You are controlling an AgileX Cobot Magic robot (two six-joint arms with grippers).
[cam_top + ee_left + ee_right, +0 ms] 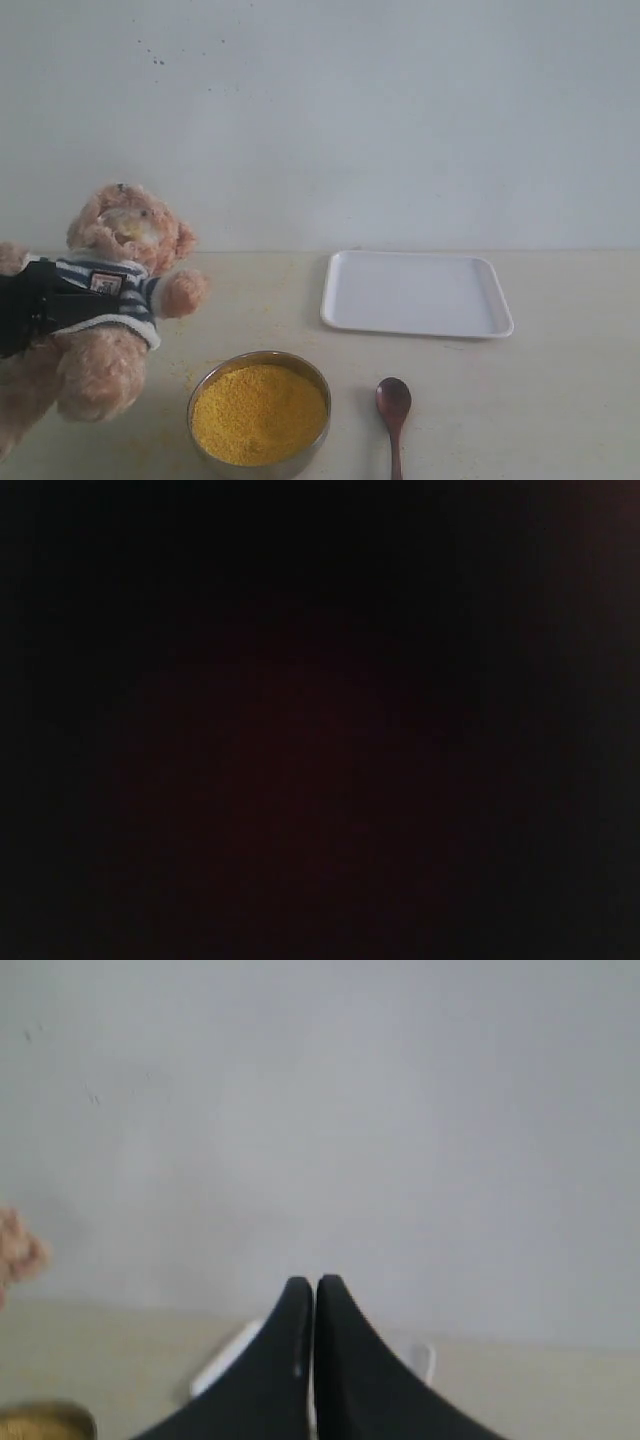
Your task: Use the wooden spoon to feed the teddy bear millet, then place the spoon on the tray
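Exterior view, left gripper [60, 300] at left edge clasping the tilted teddy bear [125, 230] round its striped middle, millet [258, 412] in steel bowl [319, 386] lower centre, wooden spoon [393, 405] on the counter [560, 400] just right, tray [415, 293] centre right, left wrist view black, right wrist view, right gripper [314, 1295] clenched, empty.

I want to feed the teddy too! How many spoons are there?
1. The spoon lies on the table, right of the bowl, in front of the tray. One camera view is dark, so another may be hidden.
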